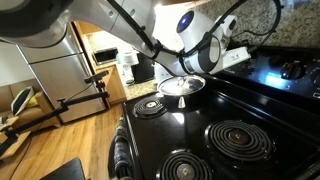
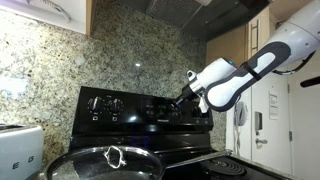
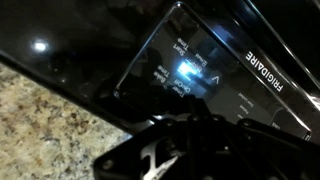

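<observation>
My gripper [image 2: 184, 97] hangs at the back of a black Frigidaire stove, its tips right at the raised control panel [image 2: 130, 105], close to the right-hand knobs. In the wrist view the dark fingers [image 3: 185, 135] sit together at the bottom, pointing at the panel's lit display and printed button labels [image 3: 200, 70]. They look shut and hold nothing. In an exterior view the white arm reaches across the cooktop with the gripper [image 1: 238, 55] at the panel [image 1: 265, 65].
A steel pan with a glass lid [image 2: 105, 160] sits on a burner and also shows under the arm [image 1: 182, 87]. Coil burners [image 1: 238, 138] cover the cooktop. A granite backsplash [image 2: 60, 70] rises behind, with a toaster [image 2: 15, 150] beside the stove. A fridge [image 1: 55, 75] stands across the room.
</observation>
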Motion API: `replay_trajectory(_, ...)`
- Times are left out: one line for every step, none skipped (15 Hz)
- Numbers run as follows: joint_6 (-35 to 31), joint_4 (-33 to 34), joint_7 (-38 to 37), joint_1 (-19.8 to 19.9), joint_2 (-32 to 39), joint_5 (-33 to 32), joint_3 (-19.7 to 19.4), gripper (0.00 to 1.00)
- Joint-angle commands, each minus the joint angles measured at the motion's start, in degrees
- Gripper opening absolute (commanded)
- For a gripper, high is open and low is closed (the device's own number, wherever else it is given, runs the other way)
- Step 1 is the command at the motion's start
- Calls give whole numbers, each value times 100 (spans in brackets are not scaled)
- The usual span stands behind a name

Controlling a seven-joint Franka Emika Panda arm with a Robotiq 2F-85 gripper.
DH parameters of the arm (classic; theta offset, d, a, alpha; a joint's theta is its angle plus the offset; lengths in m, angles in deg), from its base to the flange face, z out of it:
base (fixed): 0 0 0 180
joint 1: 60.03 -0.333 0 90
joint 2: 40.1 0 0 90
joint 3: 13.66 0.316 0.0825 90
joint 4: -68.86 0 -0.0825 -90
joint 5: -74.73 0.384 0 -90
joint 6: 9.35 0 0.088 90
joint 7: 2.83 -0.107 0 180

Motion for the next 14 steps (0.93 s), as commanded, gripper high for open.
replay_trajectory(-75,383,1,227,255,-293,247,0)
replay_trajectory(-52,411,-8,257,286,-325,274,0)
replay_trajectory(-72,409,166,421,288,-307,516,0)
replay_trajectory(-83,431,163,457,314,-313,558,0)
replay_trajectory(-72,451,182,511,330,-320,622,0)
replay_trajectory(-89,462,206,602,337,-344,755,0)
replay_trajectory(-95,488,226,604,353,-343,745,0)
replay_trajectory(-105,515,284,620,371,-349,754,0)
replay_trajectory(-100,525,325,680,375,-379,840,1)
replay_trajectory(-91,571,321,638,407,-376,759,3)
replay_trajectory(-66,582,362,701,414,-424,847,2)
replay_trajectory(-20,558,375,741,394,-451,914,1)
replay_trajectory(7,483,387,731,344,-472,937,0)
replay_trajectory(-3,424,418,762,305,-518,1026,0)
